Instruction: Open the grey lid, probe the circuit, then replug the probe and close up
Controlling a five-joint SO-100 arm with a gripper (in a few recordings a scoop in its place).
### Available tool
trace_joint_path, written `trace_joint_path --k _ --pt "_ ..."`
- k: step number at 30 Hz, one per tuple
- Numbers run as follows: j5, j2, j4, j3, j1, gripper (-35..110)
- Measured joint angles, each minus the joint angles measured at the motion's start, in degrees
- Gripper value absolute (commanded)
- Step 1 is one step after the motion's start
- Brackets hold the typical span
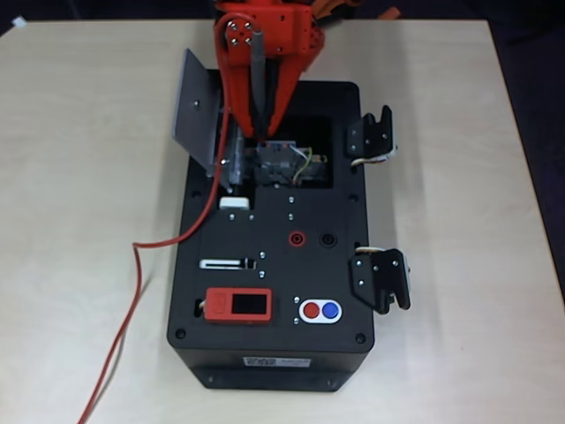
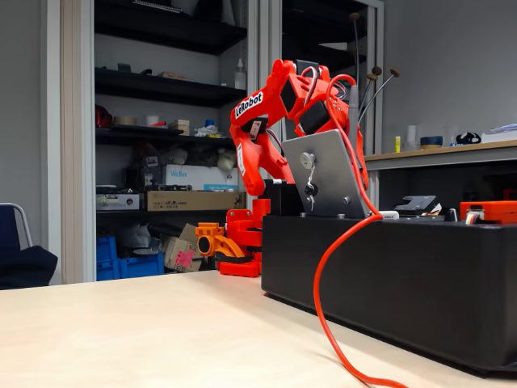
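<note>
In the overhead view, the hand (image 1: 254,132) grips the probe (image 1: 256,84) upright, tip down at the circuit (image 1: 287,163) in the black box's (image 1: 274,291) recess: probing, I judge. In the fixed view, the grey lid (image 2: 323,174) stands open; replugging comes next.

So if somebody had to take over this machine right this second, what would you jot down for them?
Gripper: shut on the probe, pointing it down into the recess of the black box.
Grey lid: swung open, standing up at the recess's left edge in the overhead view.
Circuit: exposed in the recess; the probe's tip is at its upper left edge, actual contact not clear.
Red wire: trails off the box's left side across the table.
Done: lid opened, probe picked up.
Left: finish probing, replug the probe, close the lid.
</note>
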Motion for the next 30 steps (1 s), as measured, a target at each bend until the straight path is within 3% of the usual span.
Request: trace_joint_path --k 30 --pt "3.96 2.99 -5.27 8.61 -2.64 0"
